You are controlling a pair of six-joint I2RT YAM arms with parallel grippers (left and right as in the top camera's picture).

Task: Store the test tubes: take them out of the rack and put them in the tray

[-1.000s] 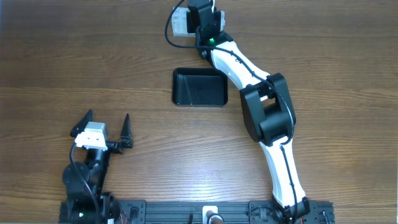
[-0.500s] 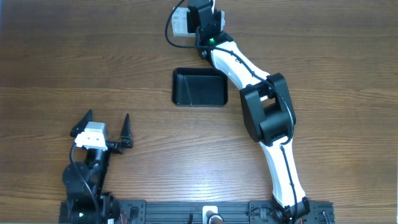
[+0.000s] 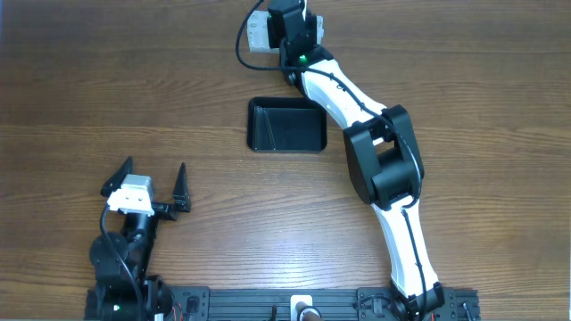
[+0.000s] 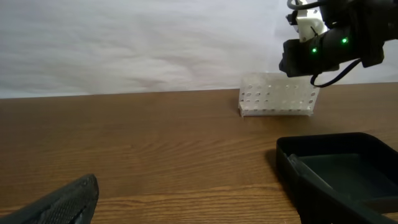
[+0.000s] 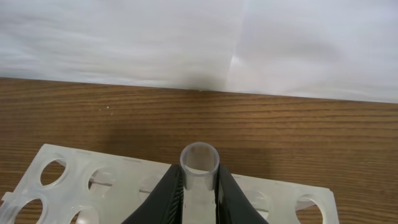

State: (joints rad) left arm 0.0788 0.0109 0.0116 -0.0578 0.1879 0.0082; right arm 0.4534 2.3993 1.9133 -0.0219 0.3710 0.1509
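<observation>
Starting at the near edge of the table [image 3: 482, 134], the left gripper [image 3: 153, 169] is held well above the table just ahead of its base, well apart from every task item. Its two dark fingers are spread wide and hold nothing.

Further out, near the middle of the table, lies the black tray [image 3: 252, 126], a shallow rectangular container with raised walls. In the left wrist view the tray [image 4: 292, 163] shows a dark floor, with a ridge or pale line running along one inner side. The pictures do not show whether that line is a clear tube or only the tray's own wall.

Beyond the tray, at the far edge of the table, stands the translucent rack [image 4: 277, 95], upright, with rows of round holes. The right arm [image 3: 357, 98] reaches past the tray to it, and its wrist hangs directly above the rack.

The right gripper [image 5: 199, 190] is clenched on one clear test tube [image 5: 199, 163], with a dark finger pressed against each side. The tube stands upright over the middle of the rack [image 5: 93, 180], its open rim raised above the rack's top plate. The fingers hide its lower end, so the pictures do not show whether it sits in a hole. The holes that show to either side of it stand open. A white backdrop [image 5: 124, 37] rises behind the table edge.
</observation>
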